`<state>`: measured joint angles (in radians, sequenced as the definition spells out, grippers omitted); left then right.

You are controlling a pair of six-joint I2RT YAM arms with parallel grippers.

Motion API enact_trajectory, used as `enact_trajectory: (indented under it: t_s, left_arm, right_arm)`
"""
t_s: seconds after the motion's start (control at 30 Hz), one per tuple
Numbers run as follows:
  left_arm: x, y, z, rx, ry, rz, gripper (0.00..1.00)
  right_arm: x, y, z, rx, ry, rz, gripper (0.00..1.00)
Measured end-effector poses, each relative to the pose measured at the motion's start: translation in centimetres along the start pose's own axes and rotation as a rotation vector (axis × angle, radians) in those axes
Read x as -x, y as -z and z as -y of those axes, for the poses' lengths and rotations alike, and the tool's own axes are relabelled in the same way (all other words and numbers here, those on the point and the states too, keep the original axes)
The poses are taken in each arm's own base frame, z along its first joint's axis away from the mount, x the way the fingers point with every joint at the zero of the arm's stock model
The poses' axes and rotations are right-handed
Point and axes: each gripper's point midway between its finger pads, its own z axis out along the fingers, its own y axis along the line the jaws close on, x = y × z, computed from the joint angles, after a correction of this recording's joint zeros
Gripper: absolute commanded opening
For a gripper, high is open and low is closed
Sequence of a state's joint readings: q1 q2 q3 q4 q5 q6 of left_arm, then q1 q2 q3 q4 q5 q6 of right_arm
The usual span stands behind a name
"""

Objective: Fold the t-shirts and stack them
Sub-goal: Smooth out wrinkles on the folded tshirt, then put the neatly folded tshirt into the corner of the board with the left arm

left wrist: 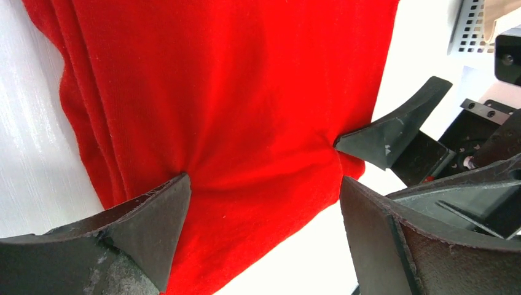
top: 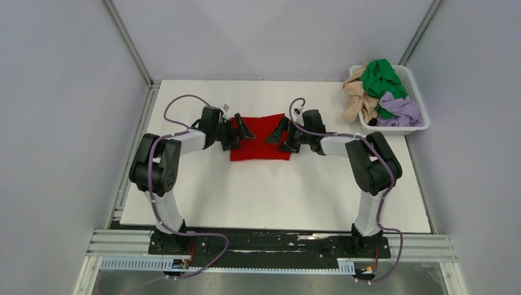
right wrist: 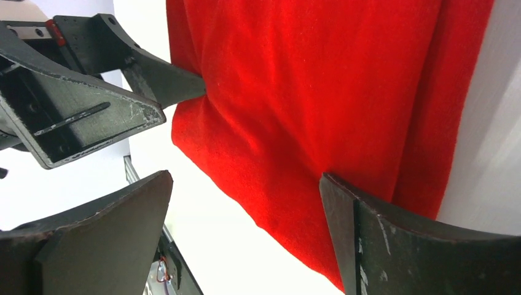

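Observation:
A bright red t-shirt [top: 260, 140] lies folded into a rectangle at the middle of the white table. My left gripper [top: 243, 133] stands open over its left edge, and my right gripper [top: 279, 134] stands open over its right edge. In the left wrist view the red t-shirt [left wrist: 233, 92] fills the frame; one of my fingertips [left wrist: 161, 215] rests on the cloth and my left gripper [left wrist: 264, 212] spans its corner. In the right wrist view my right gripper [right wrist: 246, 215] straddles the edge of the red t-shirt [right wrist: 319, 92] in the same way. Nothing is pinched.
A white basket [top: 410, 128] at the back right corner holds a green t-shirt [top: 381, 78], a beige t-shirt [top: 356, 95] and a lavender t-shirt [top: 400, 109], all crumpled. Grey walls close in the table on three sides.

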<state>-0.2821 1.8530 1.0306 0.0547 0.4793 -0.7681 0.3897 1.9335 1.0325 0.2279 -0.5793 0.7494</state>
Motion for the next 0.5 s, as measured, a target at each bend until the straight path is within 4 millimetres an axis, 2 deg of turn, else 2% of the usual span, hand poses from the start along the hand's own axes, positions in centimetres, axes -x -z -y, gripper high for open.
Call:
enact_trajectory:
  t_s: [0.1, 0.23, 0.37, 0.5]
  left_arm:
    - [0.0, 0.6, -0.1, 0.023, -0.020, 0.005, 1.00]
    - [0.0, 2.4, 0.0, 0.083, -0.052, 0.021, 1.00]
    - [1.2, 4.1, 0.1, 0.146, -0.091, 0.064, 1.00]
    - [2.5, 4.2, -0.3, 0.200, -0.115, 0.078, 1.00]
  right_arm:
    - [-0.1, 0.5, 0.0, -0.026, 0.016, 0.001, 1.00]
    - [0.1, 2.0, -0.8, -0.058, 0.050, 0.007, 1.00]
    - [1.7, 4.6, -3.9, -0.033, 0.122, 0.080, 1.00]
    - [2.3, 7.0, -5.9, -0.019, 0.182, 0.151, 1.00]
